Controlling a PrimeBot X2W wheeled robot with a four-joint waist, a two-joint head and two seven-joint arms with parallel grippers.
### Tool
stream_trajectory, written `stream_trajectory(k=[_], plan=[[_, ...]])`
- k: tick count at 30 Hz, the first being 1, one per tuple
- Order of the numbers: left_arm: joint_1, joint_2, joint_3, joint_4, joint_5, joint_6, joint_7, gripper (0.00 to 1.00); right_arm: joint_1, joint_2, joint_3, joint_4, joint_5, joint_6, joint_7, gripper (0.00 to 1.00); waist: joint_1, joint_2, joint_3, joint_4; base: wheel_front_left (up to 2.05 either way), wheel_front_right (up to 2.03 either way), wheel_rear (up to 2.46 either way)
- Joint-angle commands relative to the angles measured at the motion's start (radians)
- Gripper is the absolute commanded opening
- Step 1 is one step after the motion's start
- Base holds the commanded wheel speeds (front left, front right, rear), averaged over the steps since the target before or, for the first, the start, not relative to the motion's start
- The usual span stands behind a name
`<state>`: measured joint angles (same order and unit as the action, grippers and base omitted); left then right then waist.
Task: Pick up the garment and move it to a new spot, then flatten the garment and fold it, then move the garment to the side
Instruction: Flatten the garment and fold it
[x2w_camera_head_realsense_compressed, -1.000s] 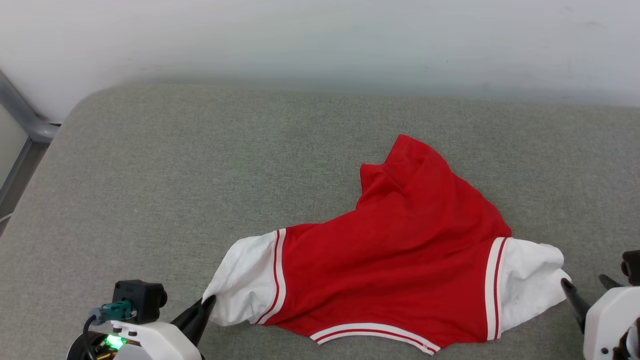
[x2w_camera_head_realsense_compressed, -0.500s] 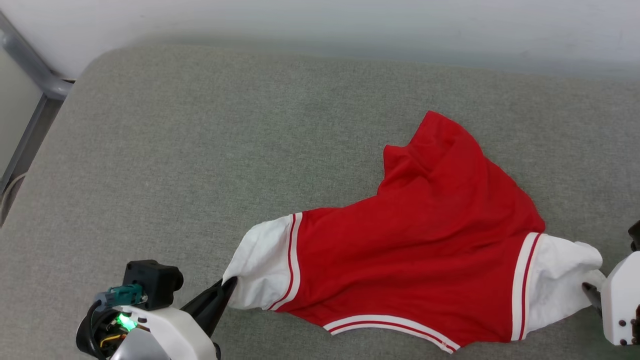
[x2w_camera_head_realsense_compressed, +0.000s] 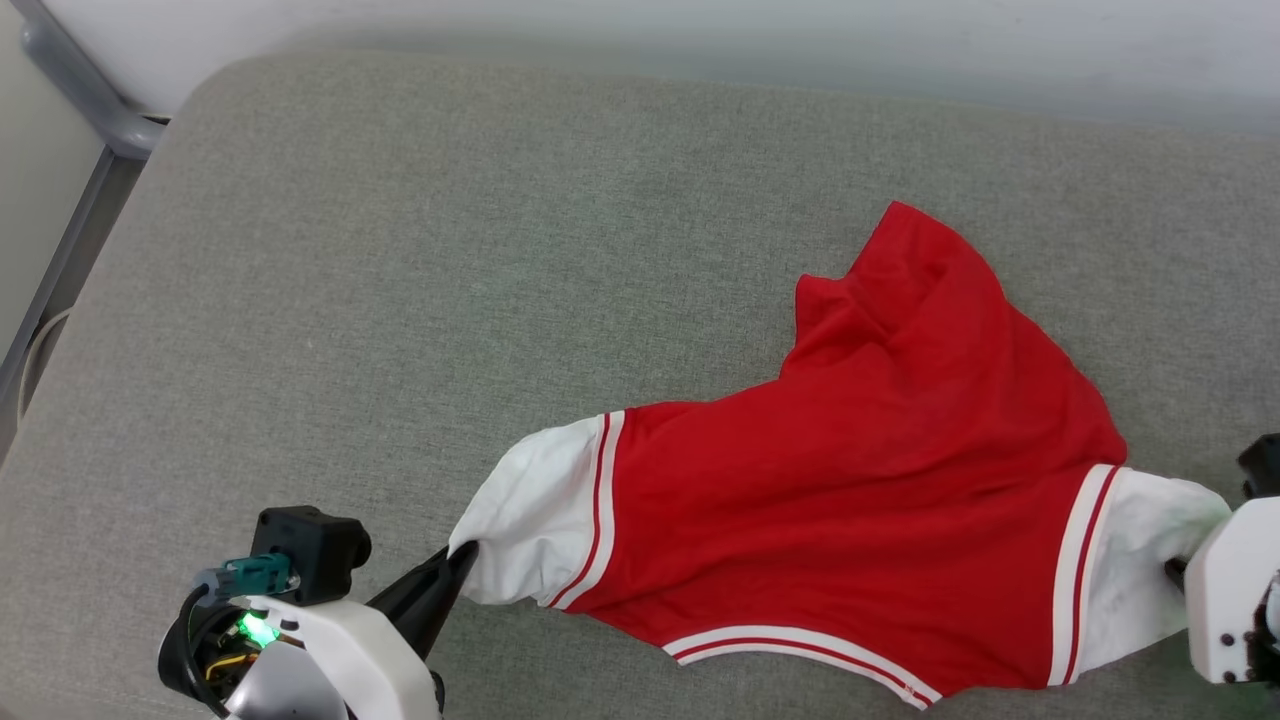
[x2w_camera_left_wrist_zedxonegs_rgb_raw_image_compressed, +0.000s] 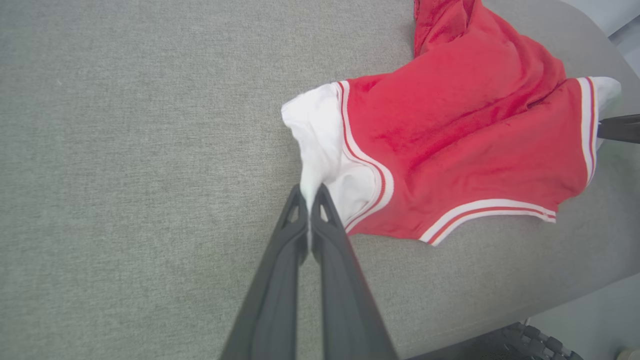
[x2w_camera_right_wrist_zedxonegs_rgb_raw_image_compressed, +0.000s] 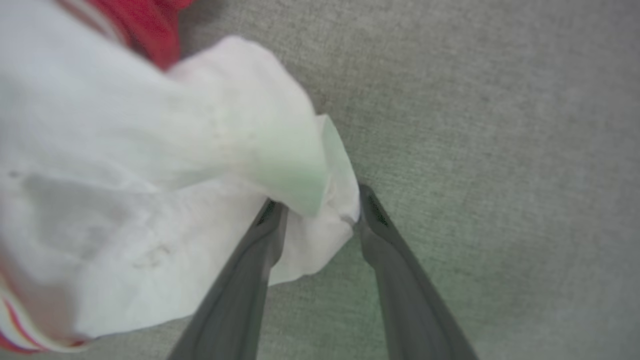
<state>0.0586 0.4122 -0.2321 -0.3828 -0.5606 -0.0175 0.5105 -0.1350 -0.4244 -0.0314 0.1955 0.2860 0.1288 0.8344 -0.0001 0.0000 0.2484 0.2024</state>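
So the red shirt (x2w_camera_head_realsense_compressed: 850, 520) is sprawled on the right half of the grey cushion (x2w_camera_head_realsense_compressed: 400, 300), with its far end bunched up. Left gripper (x2w_camera_left_wrist_zedxonegs_rgb_raw_image_compressed: 310, 192) is pinched tight on the tip of one white sleeve (x2w_camera_left_wrist_zedxonegs_rgb_raw_image_compressed: 320, 145). Right gripper (x2w_camera_right_wrist_zedxonegs_rgb_raw_image_compressed: 320, 200) has its fingers apart, straddling the edge of the other sleeve (x2w_camera_right_wrist_zedxonegs_rgb_raw_image_compressed: 150, 165), not clamped yet. Looks like thin, light, floppy jersey, so it'll sag and wrinkle. I'd grab the sleeve ends or shoulders and pull it taut.
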Motion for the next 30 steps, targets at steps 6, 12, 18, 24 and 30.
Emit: stream_trajectory(k=[6, 12, 18, 24, 30], plan=[[0.017, 0.012, 0.011, 0.017, -0.015, 0.000, -0.004, 0.00, 0.019, 0.001, 0.032, 0.046, 0.021, 0.002, -0.034, 0.00, 0.0001, 0.0000, -0.052, -0.026, 0.00, 0.00, 0.00], [0.041, 0.031, 0.031, 0.010, -0.021, 0.009, -0.001, 0.00, 0.004, -0.032, 0.017, 0.001, 0.053, 0.001, -0.057, 0.00, 0.0001, 0.0000, -0.109, -0.058, 0.00, 0.00, 0.00], [0.059, 0.070, 0.073, -0.022, -0.011, 0.015, -0.009, 0.00, -0.030, -0.041, -0.029, -0.082, 0.146, 0.001, -0.005, 0.00, 0.0001, 0.0000, -0.170, -0.103, 0.00, 0.00, 0.00], [0.021, 0.124, 0.145, -0.093, -0.032, 0.009, -0.005, 0.00, -0.092, -0.066, -0.096, -0.211, 0.210, 0.001, 0.099, 0.00, 0.0001, 0.0000, -0.218, -0.135, 0.00, 0.00, 0.00], [-0.053, 0.180, 0.234, -0.148, -0.054, 0.008, 0.004, 0.00, -0.204, -0.065, -0.148, -0.309, 0.244, 0.001, 0.186, 0.00, 0.0001, 0.0000, -0.238, -0.155, 0.00, 0.00, 0.00]])
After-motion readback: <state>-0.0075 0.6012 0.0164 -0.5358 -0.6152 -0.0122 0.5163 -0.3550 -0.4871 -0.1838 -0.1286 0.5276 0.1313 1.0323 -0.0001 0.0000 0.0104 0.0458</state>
